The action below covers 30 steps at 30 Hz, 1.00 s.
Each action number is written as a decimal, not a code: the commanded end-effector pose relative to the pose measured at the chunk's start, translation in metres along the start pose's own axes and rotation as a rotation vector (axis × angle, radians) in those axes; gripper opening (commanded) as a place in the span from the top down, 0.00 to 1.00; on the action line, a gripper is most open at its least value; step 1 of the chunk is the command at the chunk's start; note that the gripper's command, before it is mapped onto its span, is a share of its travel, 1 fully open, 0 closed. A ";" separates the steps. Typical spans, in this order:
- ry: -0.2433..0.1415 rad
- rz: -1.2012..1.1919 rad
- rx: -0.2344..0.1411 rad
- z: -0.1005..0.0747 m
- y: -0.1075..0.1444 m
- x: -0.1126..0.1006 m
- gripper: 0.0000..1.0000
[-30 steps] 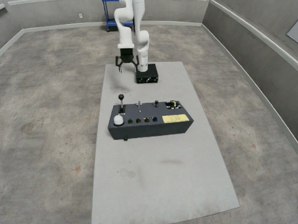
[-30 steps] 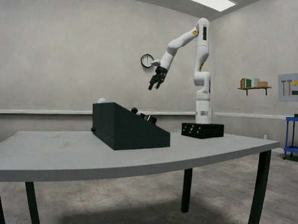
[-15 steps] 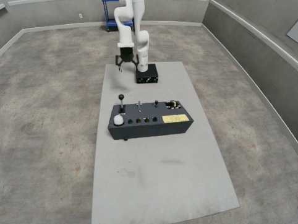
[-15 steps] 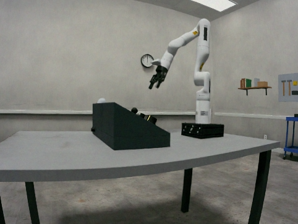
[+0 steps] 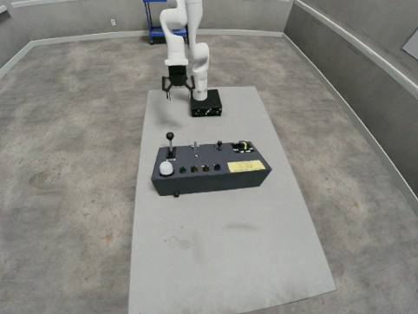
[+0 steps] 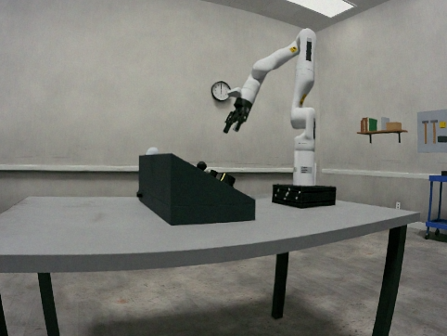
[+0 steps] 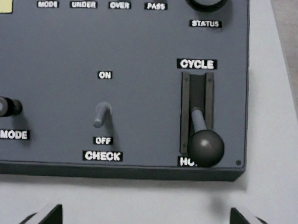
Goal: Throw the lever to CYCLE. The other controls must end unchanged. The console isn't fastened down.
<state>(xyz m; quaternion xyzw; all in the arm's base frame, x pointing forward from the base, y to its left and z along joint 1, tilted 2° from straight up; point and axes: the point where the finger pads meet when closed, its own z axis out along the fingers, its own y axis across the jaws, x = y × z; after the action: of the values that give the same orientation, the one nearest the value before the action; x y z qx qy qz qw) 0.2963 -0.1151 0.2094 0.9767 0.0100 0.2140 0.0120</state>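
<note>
The dark console [image 5: 210, 169] sits on the grey table mat. Its lever, a rod with a black ball knob [image 5: 170, 136], stands at the console's left end in the top view. In the wrist view the lever knob [image 7: 205, 148] rests at the slot end opposite the CYCLE label [image 7: 197, 64]. My gripper [image 5: 177, 89] is open and empty, high above the mat behind the console, well apart from it; it also shows in the exterior view [image 6: 233, 125]. Only the fingertips show at the wrist view's lower edge.
The console also carries a CHECK toggle [image 7: 101, 115] leaning toward OFF, a MODE knob [image 7: 7, 107], a white dome STATUS lamp and a yellow label [image 5: 246, 166]. The arm's black base [image 5: 205, 103] stands behind the console.
</note>
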 end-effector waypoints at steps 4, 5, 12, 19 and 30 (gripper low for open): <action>0.001 0.000 0.000 0.000 0.000 0.000 0.00; 0.001 0.000 0.000 0.000 0.000 0.001 0.00; -0.001 -0.003 -0.005 0.002 0.002 0.005 0.00; -0.004 -0.009 -0.010 0.006 0.006 0.012 0.00; -0.009 -0.016 -0.015 0.033 0.026 0.036 0.00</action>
<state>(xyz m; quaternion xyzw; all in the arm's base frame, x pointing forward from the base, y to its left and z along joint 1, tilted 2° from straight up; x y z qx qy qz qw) 0.3332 -0.1350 0.2020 0.9773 0.0117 0.2081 0.0375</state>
